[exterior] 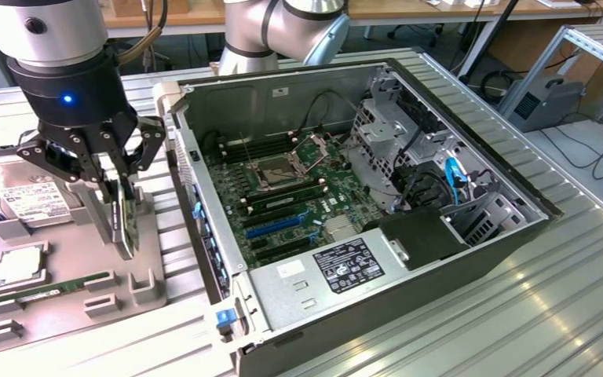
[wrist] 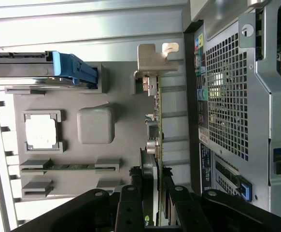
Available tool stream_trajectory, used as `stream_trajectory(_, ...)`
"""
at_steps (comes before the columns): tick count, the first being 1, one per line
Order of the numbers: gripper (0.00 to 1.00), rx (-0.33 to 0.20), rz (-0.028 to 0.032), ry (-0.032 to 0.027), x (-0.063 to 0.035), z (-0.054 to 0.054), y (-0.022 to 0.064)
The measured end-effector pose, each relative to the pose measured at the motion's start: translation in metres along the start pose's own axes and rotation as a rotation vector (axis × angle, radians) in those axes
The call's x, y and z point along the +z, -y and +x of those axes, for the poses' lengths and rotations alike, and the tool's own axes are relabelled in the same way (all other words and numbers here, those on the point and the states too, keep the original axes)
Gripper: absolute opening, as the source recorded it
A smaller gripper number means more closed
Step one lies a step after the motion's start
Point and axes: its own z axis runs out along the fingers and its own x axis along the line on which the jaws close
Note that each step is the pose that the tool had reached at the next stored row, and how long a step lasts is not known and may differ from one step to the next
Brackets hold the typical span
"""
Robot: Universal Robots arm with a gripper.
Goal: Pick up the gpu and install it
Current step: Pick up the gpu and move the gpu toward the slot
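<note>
Currently, exterior view, front to back. Nearest: grey holder tray on the ribbed metal surface. A green memory stick lies in a tray slot, with a processor chip in a square pocket at the stick's 11 o'clock.

Further in, the gpu hangs upright on edge above the tray, at roughly 9 o'clock from the open computer case. The end effector hangs over the card from 12 o'clock, closed on it at the upper edge. Wrist view agrees: the card is edge-on with the fingers against its two faces and its silver bracket at the far end.

Hard drive lies at the gpu's 10 o'clock. Motherboard is exposed inside the case. The arm is farthest back.
</note>
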Motion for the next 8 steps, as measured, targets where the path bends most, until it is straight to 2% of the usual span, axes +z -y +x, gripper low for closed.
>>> stream_trajectory(8, 0.27, 0.0, 0.0001, -0.0001, -0.0043, -0.0001, 0.0002)
